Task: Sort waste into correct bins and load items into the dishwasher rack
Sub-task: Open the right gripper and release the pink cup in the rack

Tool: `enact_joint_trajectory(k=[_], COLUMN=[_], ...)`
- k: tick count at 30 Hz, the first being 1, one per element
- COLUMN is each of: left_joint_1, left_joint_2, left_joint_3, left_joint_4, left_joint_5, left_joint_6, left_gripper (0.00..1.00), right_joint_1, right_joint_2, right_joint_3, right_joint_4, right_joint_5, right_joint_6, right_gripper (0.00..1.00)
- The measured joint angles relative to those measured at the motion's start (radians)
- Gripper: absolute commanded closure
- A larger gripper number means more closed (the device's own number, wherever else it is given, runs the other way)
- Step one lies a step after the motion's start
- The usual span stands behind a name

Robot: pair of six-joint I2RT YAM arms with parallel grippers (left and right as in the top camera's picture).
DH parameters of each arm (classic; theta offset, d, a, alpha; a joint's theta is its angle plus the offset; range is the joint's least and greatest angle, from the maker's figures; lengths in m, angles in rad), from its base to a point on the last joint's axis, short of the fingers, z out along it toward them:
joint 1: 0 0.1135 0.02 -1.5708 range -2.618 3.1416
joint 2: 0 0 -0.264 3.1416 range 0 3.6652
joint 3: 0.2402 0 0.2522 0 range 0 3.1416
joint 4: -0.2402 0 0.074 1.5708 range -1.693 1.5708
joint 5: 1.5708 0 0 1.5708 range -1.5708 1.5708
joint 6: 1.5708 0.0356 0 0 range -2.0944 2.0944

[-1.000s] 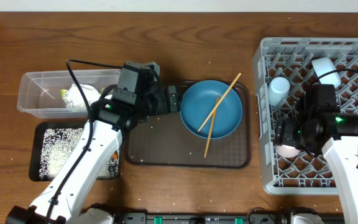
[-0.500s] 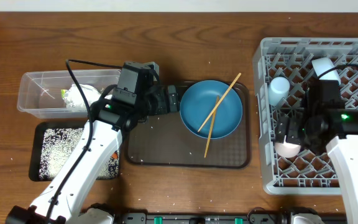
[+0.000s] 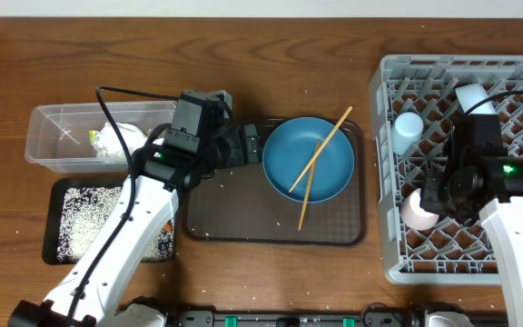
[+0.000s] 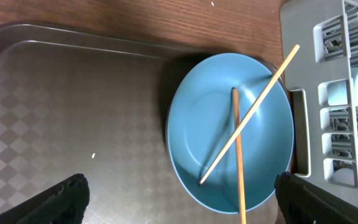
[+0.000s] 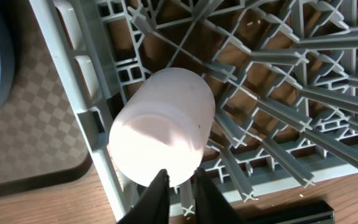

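Since my left claw [image 4: 180, 186] hangs spread wide, one finger at each lower corner of the left wrist view, the coming move turns on the blue plate [image 4: 229, 137]. It lies straight ahead, up-frame and a little right of the gap, on the brown tray [image 4: 73, 106]. Two chopsticks [image 4: 236, 155] cross on it: one runs up-down in that view, the other slants to the upper right past the rim. My left arm is clearly nearer; the right one is over the rack [image 3: 384, 182], well apart from the plate. My guess is the sticks go first, taken across their length, or they slide off when the plate tilts.

My right claw [image 5: 180, 186] is pressed almost together at bottom centre of the right wrist view. Its tips overlap the lower edge of the pink cup [image 5: 163, 124], which leans by the rack's left wall. I cannot tell whether it nips the cup.

Only overhead shows the clear tub [image 3: 53, 136] with the wrapper [image 3: 112, 141], the black tray [image 3: 51, 218] of rice [image 3: 84, 222], and the light blue cup [image 3: 408, 130] in the rack. Only the wrist views show finger spacing.
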Motion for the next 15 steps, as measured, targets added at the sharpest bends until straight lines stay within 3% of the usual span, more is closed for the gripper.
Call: enact_joint_trajectory(k=[15], left_joint_1=[0.0], left_joint_2=[0.0], left_joint_3=[0.0], left_joint_4=[0.0], left_joint_5=[0.0], left_joint_6=[0.0], left_gripper=[0.02], right_joint_1=[0.0], right_joint_2=[-0.006], right_joint_3=[-0.179], right_joint_4=[0.2], right_joint_5=[0.003], right_joint_6=[0.08], right_gripper=[0.99])
